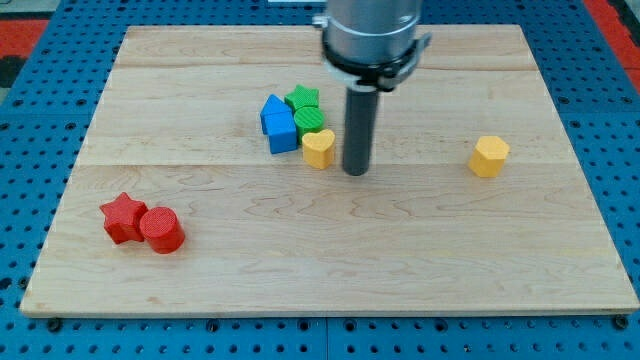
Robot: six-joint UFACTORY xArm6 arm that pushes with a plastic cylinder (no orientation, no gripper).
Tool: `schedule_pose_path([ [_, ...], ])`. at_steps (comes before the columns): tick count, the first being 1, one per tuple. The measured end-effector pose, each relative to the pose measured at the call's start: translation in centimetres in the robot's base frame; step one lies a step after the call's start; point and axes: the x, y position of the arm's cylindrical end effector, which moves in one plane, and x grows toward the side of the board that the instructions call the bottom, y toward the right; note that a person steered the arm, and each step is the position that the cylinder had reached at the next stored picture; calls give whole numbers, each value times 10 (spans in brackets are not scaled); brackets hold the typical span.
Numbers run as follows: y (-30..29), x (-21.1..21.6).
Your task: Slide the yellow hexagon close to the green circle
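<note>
Well off to the view's right of my bare, clasping-nothing tip [355,172] lies the yellow hexagon [490,156].

- Clustered near the middle of the board [200,300]: blue block [278,123] at left, green star [302,98] on top, green circle [308,120] beneath, yellow heart [318,148] lowest.
- Just right of the heart: my tip [355,172].
- Well apart at right: yellow hexagon [490,156].
- Touching, bottom left: red star [122,217], red circle [161,229].

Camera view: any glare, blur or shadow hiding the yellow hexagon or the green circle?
Camera view: light is even, no glare; yellow hexagon is sharp with a soft shadow; green circle is clear but partly hidden behind the yellow heart; my tip is slightly blurred, and the arm's top is cropped.
</note>
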Motion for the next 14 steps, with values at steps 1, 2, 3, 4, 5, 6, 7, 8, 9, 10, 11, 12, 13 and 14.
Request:
schedule_pose_path([
  [1, -13, 5],
  [2, -18, -9],
  [3, 17, 23],
  [4, 135, 55],
  [5, 207, 48],
  [6, 182, 6],
  [7, 122, -36],
  [8, 133, -31],
  [9, 183, -38],
  [10, 173, -86],
  [11, 124, -92],
  [12, 125, -91],
  [13, 196, -69],
  [14, 146, -63],
])
